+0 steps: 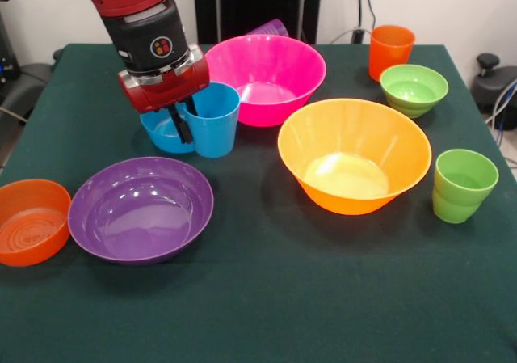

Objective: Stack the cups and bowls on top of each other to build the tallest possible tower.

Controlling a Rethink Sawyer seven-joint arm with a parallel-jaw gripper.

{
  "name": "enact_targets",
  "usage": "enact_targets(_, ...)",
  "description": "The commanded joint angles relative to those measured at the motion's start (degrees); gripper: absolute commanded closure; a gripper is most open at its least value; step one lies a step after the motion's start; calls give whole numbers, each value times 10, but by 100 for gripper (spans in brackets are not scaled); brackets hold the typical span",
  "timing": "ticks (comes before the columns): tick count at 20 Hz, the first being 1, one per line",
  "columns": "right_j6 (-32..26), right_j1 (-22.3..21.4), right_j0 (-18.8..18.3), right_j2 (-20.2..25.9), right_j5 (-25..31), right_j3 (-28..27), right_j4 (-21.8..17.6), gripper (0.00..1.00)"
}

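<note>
Gripper [186,120] pinching the blue cup's [212,120] near-left rim, one finger inside, cup upright at far left just beside the blue bowl [161,137], likely so it lifts level for stacking.

You see a dark green cloth [266,314] on the table; it looks soft and matt. Right of the purple bowl [141,209], the big yellow-orange bowl [354,154] is shiny, smooth plastic. The purple bowl shines too. Behind it, the sky blue cup [212,120] is smooth plastic. The arm's red shell [161,84] looks hard and glossy.
</note>
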Motion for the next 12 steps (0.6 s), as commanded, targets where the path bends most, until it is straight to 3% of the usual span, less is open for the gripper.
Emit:
enact_targets(1,69,30,35,-49,10,18,-54,100)
enact_targets(12,123,41,42,-46,-41,23,-57,100)
